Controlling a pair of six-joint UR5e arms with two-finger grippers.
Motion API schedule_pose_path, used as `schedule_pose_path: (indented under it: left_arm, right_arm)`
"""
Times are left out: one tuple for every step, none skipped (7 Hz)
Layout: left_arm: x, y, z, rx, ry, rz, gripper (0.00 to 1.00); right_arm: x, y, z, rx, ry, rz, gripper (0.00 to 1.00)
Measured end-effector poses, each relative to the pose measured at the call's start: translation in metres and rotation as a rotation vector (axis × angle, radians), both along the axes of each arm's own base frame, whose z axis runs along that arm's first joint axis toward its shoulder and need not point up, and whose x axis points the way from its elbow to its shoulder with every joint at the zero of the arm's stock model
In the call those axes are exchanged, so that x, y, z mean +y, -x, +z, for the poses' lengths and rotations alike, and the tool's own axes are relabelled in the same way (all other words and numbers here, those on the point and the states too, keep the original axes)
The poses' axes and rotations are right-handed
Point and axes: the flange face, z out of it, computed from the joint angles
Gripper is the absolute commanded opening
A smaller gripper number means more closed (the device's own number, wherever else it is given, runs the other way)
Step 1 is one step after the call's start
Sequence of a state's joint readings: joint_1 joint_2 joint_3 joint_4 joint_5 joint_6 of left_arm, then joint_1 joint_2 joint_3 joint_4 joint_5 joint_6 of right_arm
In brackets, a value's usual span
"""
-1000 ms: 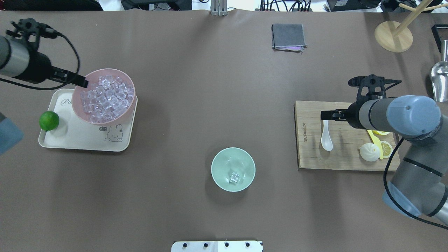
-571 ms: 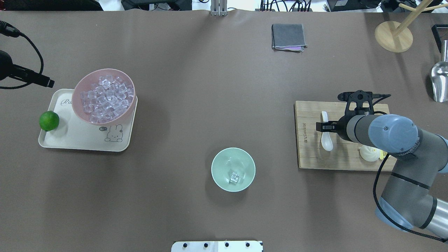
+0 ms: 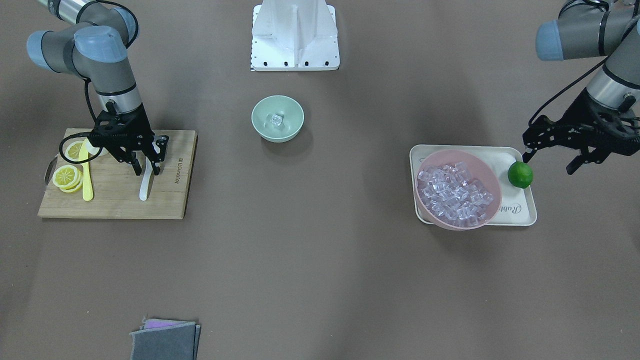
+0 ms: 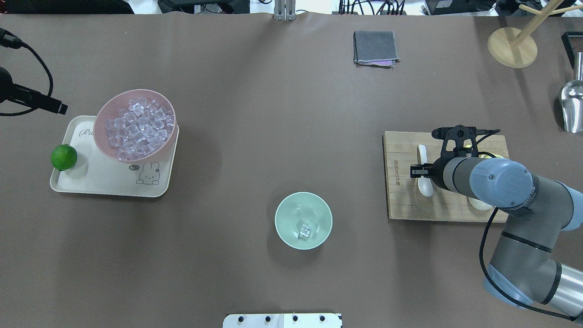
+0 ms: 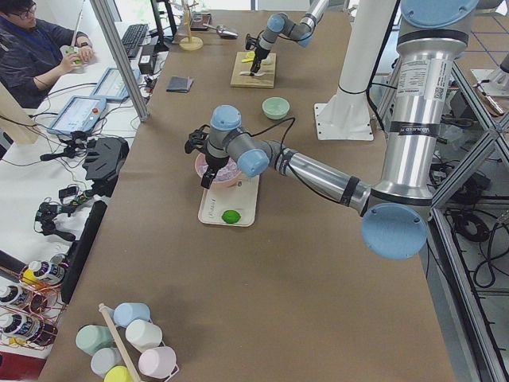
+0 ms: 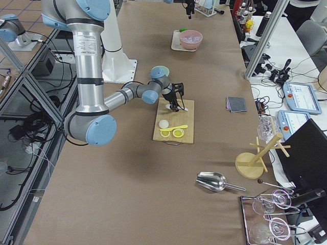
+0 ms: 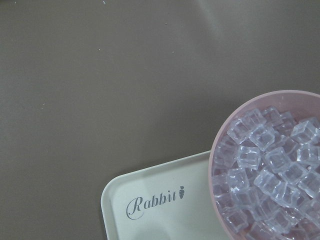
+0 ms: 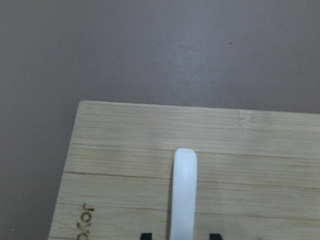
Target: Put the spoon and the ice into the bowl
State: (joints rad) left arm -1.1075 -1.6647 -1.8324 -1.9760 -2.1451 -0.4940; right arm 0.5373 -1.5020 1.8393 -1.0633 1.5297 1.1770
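The white spoon (image 4: 422, 154) lies on the wooden cutting board (image 4: 401, 200); it also shows in the front view (image 3: 145, 189) and the right wrist view (image 8: 184, 190). My right gripper (image 3: 147, 169) is open and lowered over the spoon, with one finger on each side of its handle. The mint-green bowl (image 4: 286, 213) stands mid-table with one ice cube (image 4: 304, 231) inside. My left gripper (image 3: 548, 161) is open and empty, hovering beside the tray and the pink bowl of ice cubes (image 4: 136, 125).
The pink bowl (image 3: 492, 210) and a lime (image 4: 63, 157) sit on a cream tray (image 4: 91, 180). A yellow knife (image 3: 86, 175) and lemon slices (image 3: 66, 176) lie on the board. A grey cloth (image 4: 375, 47), a wooden stand (image 4: 512, 47) and a metal scoop (image 4: 573, 105) are at the far side.
My left gripper has pulled back from the pink bowl's rim to the outer side of the tray. My right gripper has moved along the board and now straddles the spoon's handle.
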Motion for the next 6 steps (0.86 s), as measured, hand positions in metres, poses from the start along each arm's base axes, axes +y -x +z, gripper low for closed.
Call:
schedule_pose_path:
  left_arm:
    - [0.000,0.000,0.001,-0.001,0.001,-0.001,0.98]
    - [-0.001,0.000,0.002,-0.002,0.001,-0.001,0.98]
    - [-0.001,-0.001,0.003,-0.002,0.002,-0.001,0.98]
    - [-0.001,-0.001,0.003,-0.003,0.002,0.000,0.98]
    - [-0.001,-0.001,0.003,-0.004,0.002,-0.001,0.98]
    - [-0.001,-0.001,0.005,-0.005,0.003,-0.002,0.98]
  right_arm:
    - [-0.001,0.003,-0.005,-0.005,-0.004,0.000,0.00]
    - [-0.003,0.006,-0.011,-0.012,-0.008,0.001,0.00]
    - [-0.004,0.008,-0.019,-0.024,-0.015,0.001,0.00]
    - [-0.005,0.009,-0.031,-0.045,-0.022,0.003,0.00]
    - [-0.007,0.013,-0.051,-0.079,-0.016,0.019,0.00]
    - [-0.011,0.024,-0.081,-0.119,0.035,0.067,0.00]
